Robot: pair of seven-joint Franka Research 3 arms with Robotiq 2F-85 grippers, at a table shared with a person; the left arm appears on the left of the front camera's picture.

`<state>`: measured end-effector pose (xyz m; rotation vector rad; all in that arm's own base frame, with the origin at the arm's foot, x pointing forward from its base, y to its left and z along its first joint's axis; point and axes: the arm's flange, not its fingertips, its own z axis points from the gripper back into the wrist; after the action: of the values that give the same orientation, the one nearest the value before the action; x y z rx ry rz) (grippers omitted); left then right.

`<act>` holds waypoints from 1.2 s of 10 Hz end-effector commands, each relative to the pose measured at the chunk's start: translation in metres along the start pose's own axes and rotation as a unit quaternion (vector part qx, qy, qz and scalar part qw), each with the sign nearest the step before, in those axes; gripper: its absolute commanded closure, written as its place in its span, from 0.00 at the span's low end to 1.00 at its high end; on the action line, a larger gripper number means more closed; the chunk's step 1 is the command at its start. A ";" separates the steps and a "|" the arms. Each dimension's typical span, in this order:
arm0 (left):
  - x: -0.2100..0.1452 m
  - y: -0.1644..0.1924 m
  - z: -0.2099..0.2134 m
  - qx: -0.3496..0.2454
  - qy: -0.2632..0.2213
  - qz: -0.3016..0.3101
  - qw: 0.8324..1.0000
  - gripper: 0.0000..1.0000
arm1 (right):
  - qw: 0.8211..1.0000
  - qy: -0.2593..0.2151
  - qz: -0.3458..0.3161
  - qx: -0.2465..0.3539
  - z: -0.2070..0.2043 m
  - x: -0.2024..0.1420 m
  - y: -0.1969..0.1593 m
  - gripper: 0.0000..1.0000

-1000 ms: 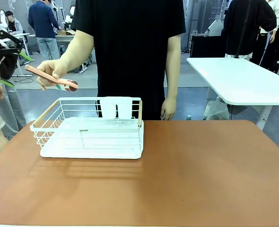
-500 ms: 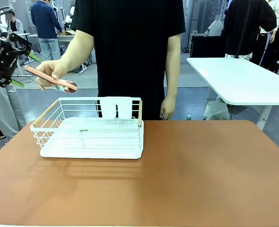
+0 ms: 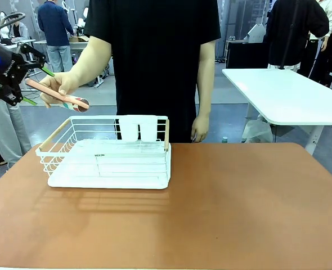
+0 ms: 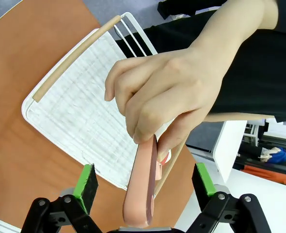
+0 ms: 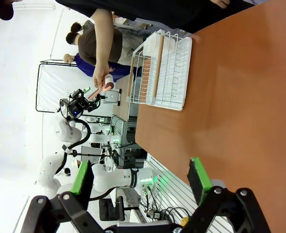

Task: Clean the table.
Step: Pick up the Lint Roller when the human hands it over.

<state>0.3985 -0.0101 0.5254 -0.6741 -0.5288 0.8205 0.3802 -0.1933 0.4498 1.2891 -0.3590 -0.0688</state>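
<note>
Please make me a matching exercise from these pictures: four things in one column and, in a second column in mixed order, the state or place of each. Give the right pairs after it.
Column 1
1. left gripper
2. right gripper
3. white rack
4. pink tool

Column 2
A. stands on the brown table
B. held in the person's hand
C. open, nothing between its jaws
D. open, the pink handle between its jaws

Right pairs: 1-D, 2-C, 3-A, 4-B
</note>
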 end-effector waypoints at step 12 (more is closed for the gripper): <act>0.003 -0.002 -0.001 -0.022 -0.010 -0.009 1.000 0.96 | 1.000 -0.002 0.012 0.010 0.000 0.001 0.002 0.00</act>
<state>0.4002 -0.0104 0.5276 -0.6903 -0.5420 0.8177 0.3802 -0.1933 0.4498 1.2891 -0.3591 -0.0688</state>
